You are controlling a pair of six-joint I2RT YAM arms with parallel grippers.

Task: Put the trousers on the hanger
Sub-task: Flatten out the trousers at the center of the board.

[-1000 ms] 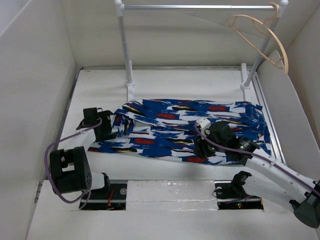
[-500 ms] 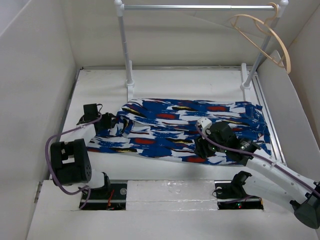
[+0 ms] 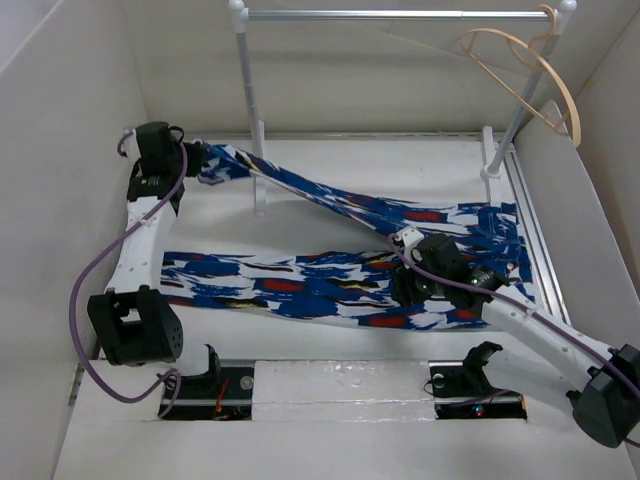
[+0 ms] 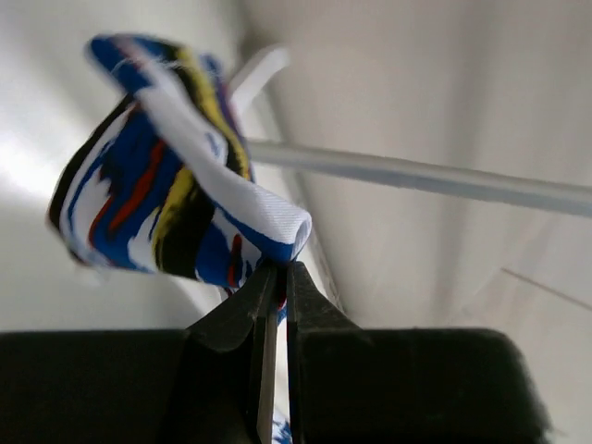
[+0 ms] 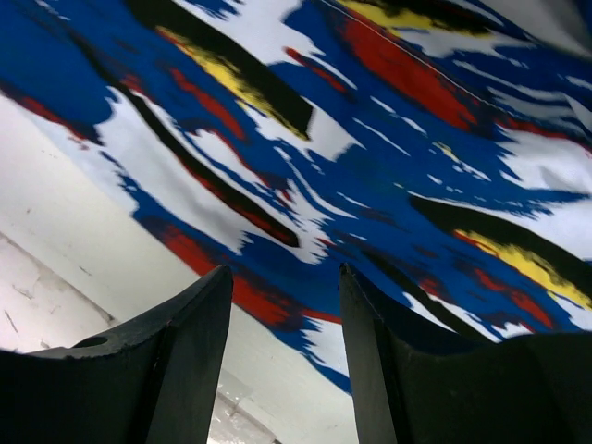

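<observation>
The trousers (image 3: pixel 290 285), bright blue with white, red, black and yellow streaks, lie across the table. One leg is pulled up and stretched diagonally toward the back left. My left gripper (image 3: pixel 195 158) is shut on that leg's end, raised near the left rail post. In the left wrist view the fabric (image 4: pixel 166 194) bunches just above the closed left gripper (image 4: pixel 280 268). My right gripper (image 3: pixel 408 292) stands open low over the trousers' right part. The right wrist view shows the right gripper (image 5: pixel 285 273) over the cloth (image 5: pixel 388 148) with nothing between its fingers. The tan wooden hanger (image 3: pixel 530 95) hangs at the rail's right end.
A grey metal rail (image 3: pixel 390 15) on white posts (image 3: pixel 252 110) spans the back, and shows as a bar (image 4: pixel 444 176) in the left wrist view. White walls close in on the left, right and back. The white table (image 5: pixel 74 240) shows beside the trouser hem.
My left gripper closed on the trouser leg's end, then lifted it and carried it to the back left, drawing that leg out taut. The right arm has barely moved.
</observation>
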